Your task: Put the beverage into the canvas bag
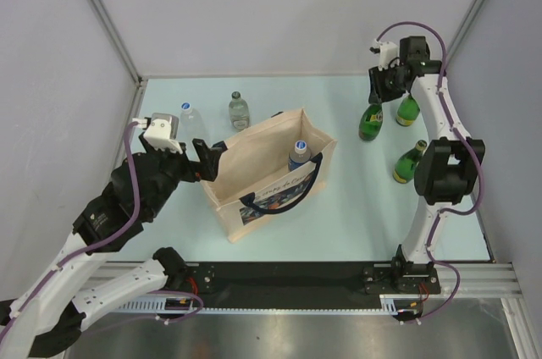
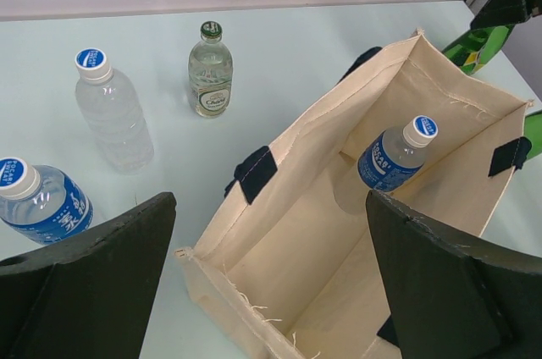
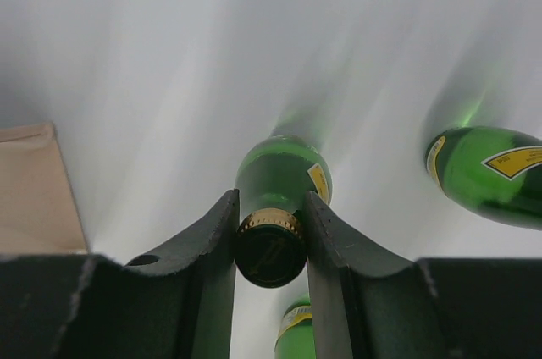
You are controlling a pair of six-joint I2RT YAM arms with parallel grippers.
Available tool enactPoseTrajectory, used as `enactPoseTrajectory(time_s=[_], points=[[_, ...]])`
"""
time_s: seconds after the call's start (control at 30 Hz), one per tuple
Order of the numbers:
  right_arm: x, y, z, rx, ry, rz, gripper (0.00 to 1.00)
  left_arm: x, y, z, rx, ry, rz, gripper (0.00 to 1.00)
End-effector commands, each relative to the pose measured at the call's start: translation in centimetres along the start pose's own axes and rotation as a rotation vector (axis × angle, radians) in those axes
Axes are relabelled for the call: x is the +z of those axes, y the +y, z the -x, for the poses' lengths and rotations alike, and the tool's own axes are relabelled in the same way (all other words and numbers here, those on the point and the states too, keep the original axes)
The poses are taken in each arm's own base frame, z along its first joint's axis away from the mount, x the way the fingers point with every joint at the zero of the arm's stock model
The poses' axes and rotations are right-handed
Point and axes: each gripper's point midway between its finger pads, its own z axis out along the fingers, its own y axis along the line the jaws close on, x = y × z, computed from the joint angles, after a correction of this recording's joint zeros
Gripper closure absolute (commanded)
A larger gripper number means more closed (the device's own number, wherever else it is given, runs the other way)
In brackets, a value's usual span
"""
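Right wrist view shows the right gripper clamped high on a green bottle, its two fingers pressed against either side of the gold-banded neck just under the cap, with no gap showing. The bottle stands upright on the table at the far right, directly under the gripper. The main risk, as I judge it, is that so high and narrow a hold lets the heavy glass body swing or slip once it is lifted. A second green bottle stands just beside it and could be knocked over, while a third green bottle stands nearer the arm's base, along the way back. The canvas bag sits well to the left of this gripper, open-mouthed between the two arms, so the bottle needs a long carry across. A water bottle already fills the bag's far right corner, the end closest to the incoming bottle, and a low approach could catch the soft rim or strike that cap. The left gripper hangs at the bag's left end with its fingers spread wide and holding nothing, so the bag is not steadied and may shift or fold if bumped.
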Motion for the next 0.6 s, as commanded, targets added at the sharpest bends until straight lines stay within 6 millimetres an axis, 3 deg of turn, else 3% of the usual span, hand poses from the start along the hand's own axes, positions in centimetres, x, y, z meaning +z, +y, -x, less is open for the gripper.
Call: enactPoseTrajectory(time_s=[0.0, 0.37, 0.57], points=[[-13.0, 4.3, 10.7, -0.195, -0.371, -0.012, 1.00, -0.3, 0.2, 1.3, -0.006, -0.034, 0.008, 0.00], [-26.7, 14.3, 16.7, -0.365, -0.677, 0.070, 1.00, -0.2, 0.1, 1.6, 0.003, -0.048, 0.001, 0.00], [-31.4, 19.7, 18.1, -0.420, -0.806, 0.161, 1.00, -0.4, 0.0, 1.7, -0.002, -0.054, -0.003, 0.00]])
